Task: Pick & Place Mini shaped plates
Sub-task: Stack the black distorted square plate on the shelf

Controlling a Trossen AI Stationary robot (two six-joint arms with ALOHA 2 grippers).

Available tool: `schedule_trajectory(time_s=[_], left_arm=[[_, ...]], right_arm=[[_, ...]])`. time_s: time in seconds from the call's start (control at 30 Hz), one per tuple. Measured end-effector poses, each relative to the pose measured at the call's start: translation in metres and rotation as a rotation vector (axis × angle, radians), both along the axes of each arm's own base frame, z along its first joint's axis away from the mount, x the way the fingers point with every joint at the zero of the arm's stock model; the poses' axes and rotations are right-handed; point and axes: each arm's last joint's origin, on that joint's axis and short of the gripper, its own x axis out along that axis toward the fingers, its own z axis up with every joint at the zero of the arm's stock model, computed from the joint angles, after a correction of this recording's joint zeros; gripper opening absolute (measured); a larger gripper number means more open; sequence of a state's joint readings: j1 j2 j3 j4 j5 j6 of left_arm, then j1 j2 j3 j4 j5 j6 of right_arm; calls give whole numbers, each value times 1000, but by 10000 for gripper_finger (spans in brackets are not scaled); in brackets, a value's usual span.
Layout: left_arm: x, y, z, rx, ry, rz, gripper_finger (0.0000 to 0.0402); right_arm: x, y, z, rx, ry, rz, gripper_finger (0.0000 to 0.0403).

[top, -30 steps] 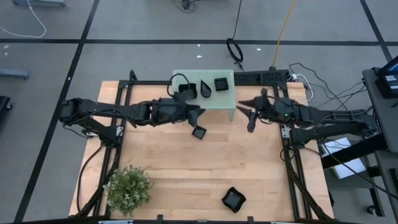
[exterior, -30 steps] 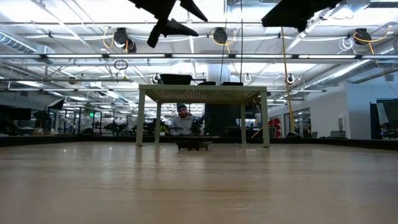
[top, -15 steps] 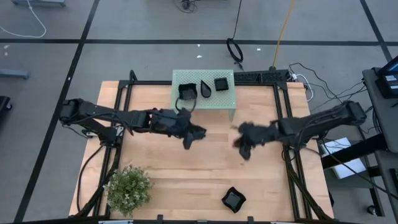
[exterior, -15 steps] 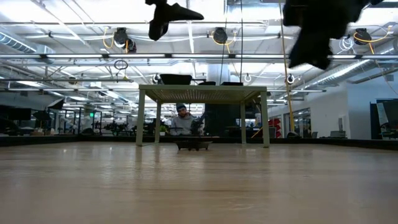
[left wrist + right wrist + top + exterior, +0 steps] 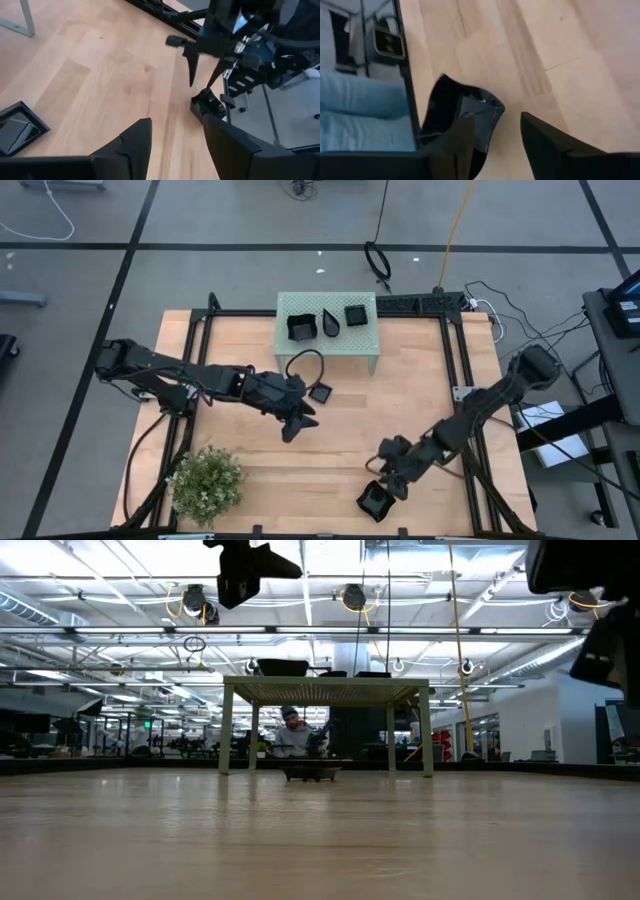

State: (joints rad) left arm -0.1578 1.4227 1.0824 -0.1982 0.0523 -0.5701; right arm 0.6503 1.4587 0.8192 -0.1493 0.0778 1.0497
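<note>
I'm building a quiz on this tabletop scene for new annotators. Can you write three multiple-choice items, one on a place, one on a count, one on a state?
1. Where is the wavy-edged plate?
A. On the stand
B. On the table's near edge, by the right end effector
C. Beside the plant

2. How many plates sit on the green stand?
A. One
B. Three
C. Five

3. What state is the left end effector in?
A. Open, holding nothing
B. Shut on a plate
C. Resting on the stand

Answers: 1 B, the high view shows it at the near edge under the right arm's tip. 2 B, three dark dishes lie on the stand's top. 3 A, the left wrist view shows spread fingers with bare table between them.
</note>
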Motion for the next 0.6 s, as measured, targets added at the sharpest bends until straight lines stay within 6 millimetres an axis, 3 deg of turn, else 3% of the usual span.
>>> schedule_trajectory(time_s=[0.2,0.6], left_arm=[[-1,-6,0,1,3,-20,184],[-3,-12,-1,-10,11,-32,184]], right_arm=[[1,16,-25,-97,2,135,163],[4,21,-52,-147,69,183,125]])
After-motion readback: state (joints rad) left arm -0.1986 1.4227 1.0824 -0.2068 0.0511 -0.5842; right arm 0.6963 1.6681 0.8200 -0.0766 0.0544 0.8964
